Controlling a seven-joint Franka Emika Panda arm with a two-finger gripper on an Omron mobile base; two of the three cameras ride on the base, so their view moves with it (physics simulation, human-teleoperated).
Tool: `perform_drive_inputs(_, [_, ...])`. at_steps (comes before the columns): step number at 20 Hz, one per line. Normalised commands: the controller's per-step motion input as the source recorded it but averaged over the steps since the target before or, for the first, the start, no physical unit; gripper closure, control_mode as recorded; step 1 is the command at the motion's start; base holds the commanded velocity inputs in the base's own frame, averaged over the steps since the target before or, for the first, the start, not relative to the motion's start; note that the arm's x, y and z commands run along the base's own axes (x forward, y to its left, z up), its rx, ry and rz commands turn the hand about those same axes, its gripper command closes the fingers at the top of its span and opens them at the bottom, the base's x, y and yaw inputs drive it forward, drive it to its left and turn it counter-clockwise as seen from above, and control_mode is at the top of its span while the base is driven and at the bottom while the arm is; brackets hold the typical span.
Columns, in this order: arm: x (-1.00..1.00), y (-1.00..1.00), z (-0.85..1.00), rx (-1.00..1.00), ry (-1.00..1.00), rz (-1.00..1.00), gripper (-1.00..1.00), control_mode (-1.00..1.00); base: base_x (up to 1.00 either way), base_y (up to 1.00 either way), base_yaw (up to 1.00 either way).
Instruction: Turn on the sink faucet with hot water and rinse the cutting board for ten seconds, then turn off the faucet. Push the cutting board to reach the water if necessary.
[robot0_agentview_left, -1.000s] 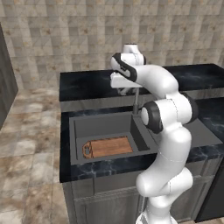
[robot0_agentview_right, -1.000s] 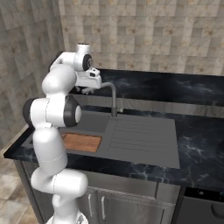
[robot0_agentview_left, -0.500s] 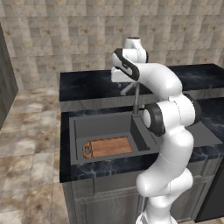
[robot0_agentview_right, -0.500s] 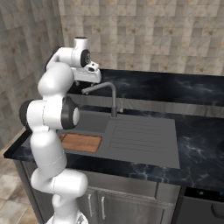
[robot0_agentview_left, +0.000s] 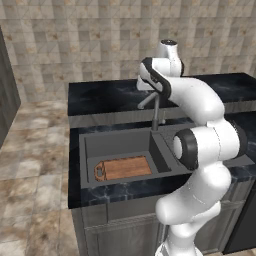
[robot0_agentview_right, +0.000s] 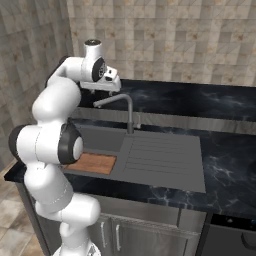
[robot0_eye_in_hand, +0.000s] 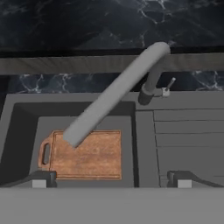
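We see the cutting board (robot0_eye_in_hand: 85, 154) lying flat on the floor of the sink (robot0_agentview_left: 90, 150), a reddish-brown wooden rectangle with a grainy, mottled face, a dark rim and a rounded end pierced by a handle hole. That handle end points toward the basin's outer wall, away from the ribbed drainboard (robot0_agentview_right: 162, 157). The sink itself is matte dark grey, with straight walls and parallel grooves pressed into the drainboard, and it sits in a glossy black counter (robot0_agentview_right: 225, 107) veined with white marbling.

The sink faucet (robot0_eye_in_hand: 116, 92) is smooth grey metal: a short upright stem at the back edge of the basin, a long tubular spout angled out over the board, and a thin side lever (robot0_eye_in_hand: 169, 84) sticking out beside the stem. In the hand view the spout's tip lies over the board near its handle end.

The hand (robot0_agentview_right: 106, 86) hangs above the spout, apart from it, with its two dark tips (robot0_eye_in_hand: 38, 179) spread wide and nothing between them.

Compared with a second ago, we find the wrist higher: then it sat close over the top of the faucet, and now clear space separates them. The board lies where it lay, and the spout keeps its angle.
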Motion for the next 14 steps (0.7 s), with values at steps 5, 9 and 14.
perform_drive_inputs(5, [-0.04, -0.54, 0.00, 0.02, -0.28, 0.09, -1.00, -1.00, 0.00, 0.00, 0.00])
perform_drive_inputs(9, [0.00, -0.43, -0.05, 0.03, -0.24, 0.14, -1.00, -1.00, 0.00, 0.00, 0.00])
perform_drive_inputs(14, [0.04, -0.32, -0.11, 0.05, -0.16, 0.12, -1.00, -1.00, 0.00, 0.00, 0.00])
